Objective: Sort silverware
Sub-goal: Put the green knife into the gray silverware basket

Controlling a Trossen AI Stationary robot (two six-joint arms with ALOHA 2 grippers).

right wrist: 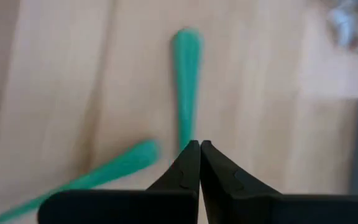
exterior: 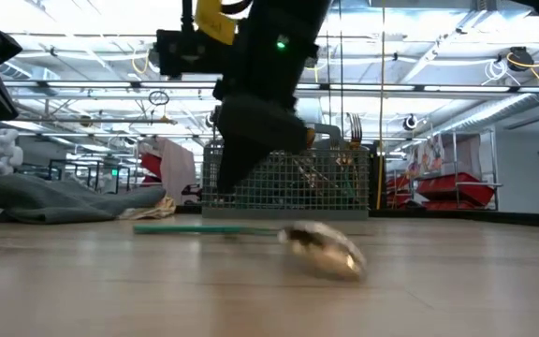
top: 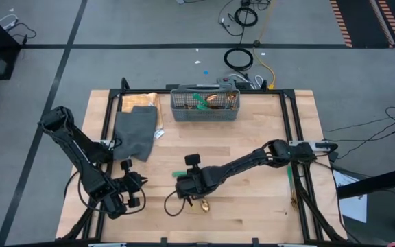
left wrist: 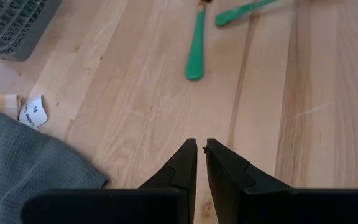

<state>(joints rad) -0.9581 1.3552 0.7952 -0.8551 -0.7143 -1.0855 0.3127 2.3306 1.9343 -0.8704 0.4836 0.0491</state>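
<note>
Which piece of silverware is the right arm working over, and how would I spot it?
Find the grey mesh basket at the table's far edge, then come straight toward the near edge to the right pincer. A spoon lies on the bare wood just beside it. Unlike the utensils standing in the basket, it lies flat, its gold bowl nearest the low camera.

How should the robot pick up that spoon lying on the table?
Probably by the green handle of the spoon, coming straight down from above. It lies flat on the wooden table, so only the handle's slim sides offer a grip; the gold bowl is rounded and likely slippery. The right pincer hangs shut close beside it.
</note>
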